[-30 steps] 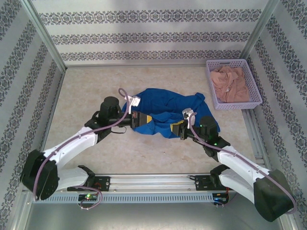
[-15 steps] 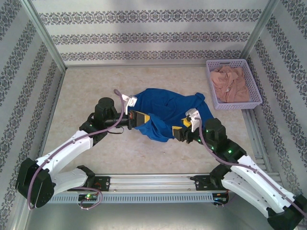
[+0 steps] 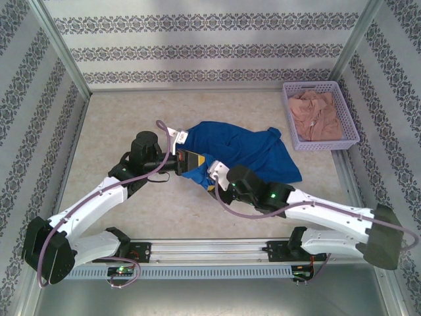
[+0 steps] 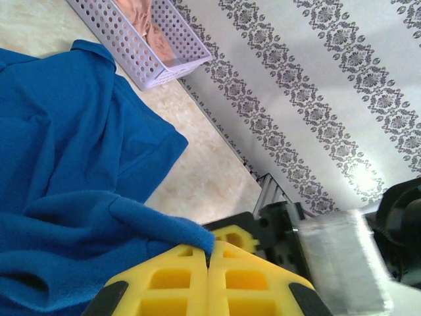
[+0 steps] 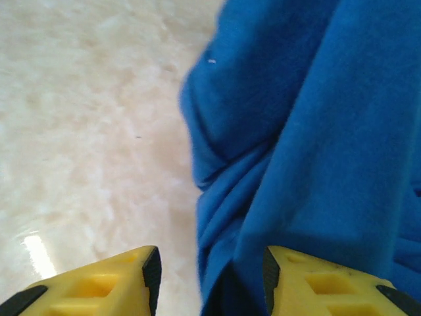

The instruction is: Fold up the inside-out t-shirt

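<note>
Where the t-shirt [image 5: 316, 131] edge ends, bare table [image 5: 85, 131] opens.

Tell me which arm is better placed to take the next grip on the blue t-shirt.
Right, most likely. The right gripper is open, with an edge of the t-shirt between its jaws. The left gripper is shut on a fold of it, so it isn't free.

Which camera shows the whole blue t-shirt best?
The top external view: the blue t-shirt lies crumpled on the table, nearly all of it visible. The left wrist view shows one fold pinched in the left gripper; the right wrist view shows folds close up by the open right gripper.
</note>
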